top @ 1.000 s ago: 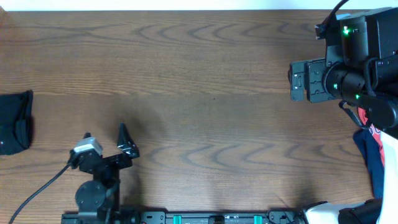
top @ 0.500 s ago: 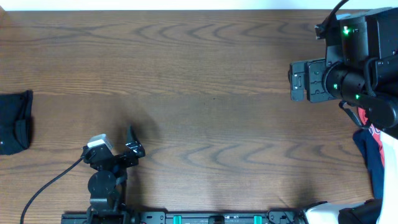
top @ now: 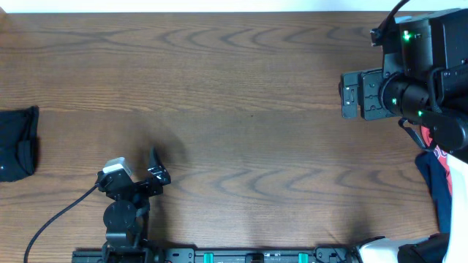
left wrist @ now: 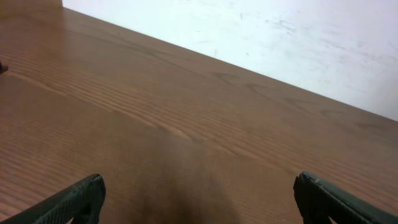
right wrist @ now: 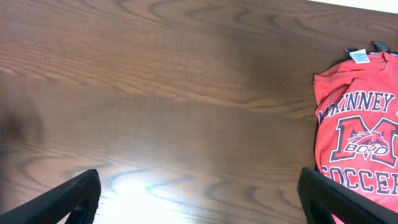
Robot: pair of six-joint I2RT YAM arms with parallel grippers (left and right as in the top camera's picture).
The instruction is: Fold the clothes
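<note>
The left arm has lowered; the left gripper [left wrist: 199, 190] stands wide apart and empty, like the right gripper [right wrist: 199, 183]. The bunched plain black T-shirt [top: 16, 142] lies well off to the left gripper's left, at the brown wooden desk's [top: 241, 95] edge, nearer the left arm.

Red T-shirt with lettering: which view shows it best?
Right wrist: the red T-shirt lies spread, lettering readable. Overhead catches only a red sliver at its right edge. Left wrist shows none.

Clothes [top: 16, 143] at table [top: 241, 95] left edge; lettered T-shirt [right wrist: 357, 124] at right edge
</note>
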